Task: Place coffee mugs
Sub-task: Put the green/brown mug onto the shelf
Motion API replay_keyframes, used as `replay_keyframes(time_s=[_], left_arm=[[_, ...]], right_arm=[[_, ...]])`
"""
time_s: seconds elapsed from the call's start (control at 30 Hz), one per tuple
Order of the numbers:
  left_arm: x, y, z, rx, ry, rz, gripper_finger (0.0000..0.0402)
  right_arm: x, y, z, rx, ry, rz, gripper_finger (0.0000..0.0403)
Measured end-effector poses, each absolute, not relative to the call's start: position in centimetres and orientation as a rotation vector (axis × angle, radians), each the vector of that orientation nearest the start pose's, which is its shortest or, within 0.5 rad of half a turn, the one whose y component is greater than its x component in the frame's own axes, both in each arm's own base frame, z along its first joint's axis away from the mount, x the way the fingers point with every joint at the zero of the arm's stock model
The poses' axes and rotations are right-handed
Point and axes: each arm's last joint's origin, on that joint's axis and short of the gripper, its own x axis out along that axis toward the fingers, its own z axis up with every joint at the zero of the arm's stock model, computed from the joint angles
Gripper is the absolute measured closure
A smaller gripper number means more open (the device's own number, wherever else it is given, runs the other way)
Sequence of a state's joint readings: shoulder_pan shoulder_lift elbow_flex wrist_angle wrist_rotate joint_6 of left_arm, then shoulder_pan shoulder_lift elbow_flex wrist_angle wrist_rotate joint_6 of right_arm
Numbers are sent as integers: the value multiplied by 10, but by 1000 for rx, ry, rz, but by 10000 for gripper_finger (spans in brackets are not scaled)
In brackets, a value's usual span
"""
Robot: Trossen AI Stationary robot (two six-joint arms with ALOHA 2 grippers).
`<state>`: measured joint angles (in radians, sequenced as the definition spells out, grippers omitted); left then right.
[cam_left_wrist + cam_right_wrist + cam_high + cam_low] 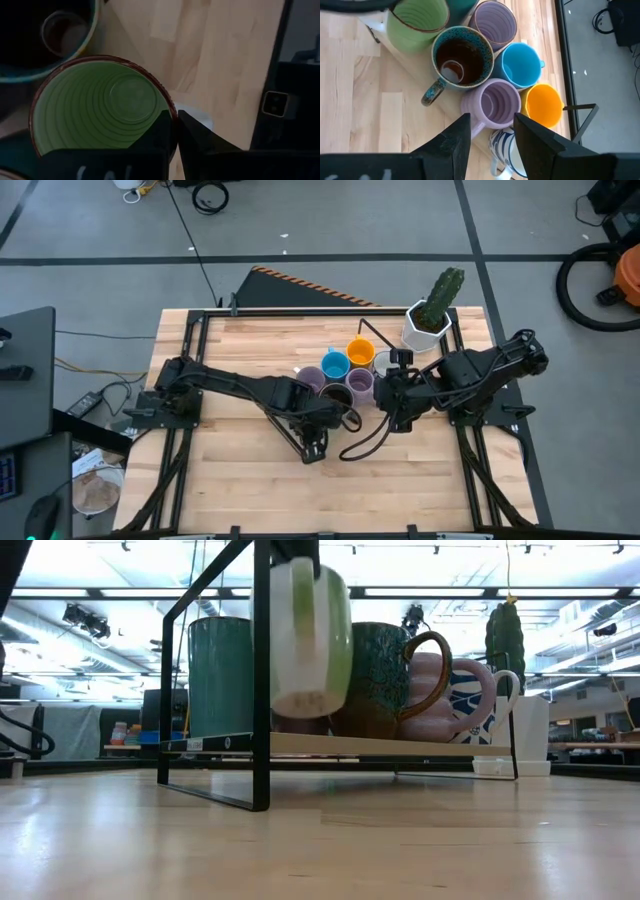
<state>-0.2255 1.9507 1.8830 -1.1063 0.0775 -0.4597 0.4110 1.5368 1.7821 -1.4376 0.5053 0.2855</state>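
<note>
The green mug, green inside with a brown rim and green and white outside, is in my left gripper near the table's middle. In the right wrist view the other mugs stand bunched on a raised wooden board: dark brown, two lilac, blue, orange and white with blue stripes. My right gripper hovers open above the nearer lilac mug, to the right of the cluster. My left gripper pinches the green mug's rim from above, one finger inside the mug and one outside. In the low view the mug hangs upright with its base just above the board, beside the dark brown mug.
A black metal frame stands in front of the board in the low view. A teal cup also stands on the board. The white faceted cactus pot sits near the table's far right corner. Bare wood lies toward the near edge.
</note>
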Motion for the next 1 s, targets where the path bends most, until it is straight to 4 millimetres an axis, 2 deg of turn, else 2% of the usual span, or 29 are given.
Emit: replay_keyframes(time_s=[0.23,0.6,1.0], left_arm=[[394,-93,296,-331,1225,41,377],[404,-94,278,-436,1242,190,376],[407,-95,278,-555,1205,269,376]], right_arm=[[252,94,399,-271,1037,-232,248],[252,95,399,-274,1035,-227,248],[252,95,399,-274,1034,-226,248]])
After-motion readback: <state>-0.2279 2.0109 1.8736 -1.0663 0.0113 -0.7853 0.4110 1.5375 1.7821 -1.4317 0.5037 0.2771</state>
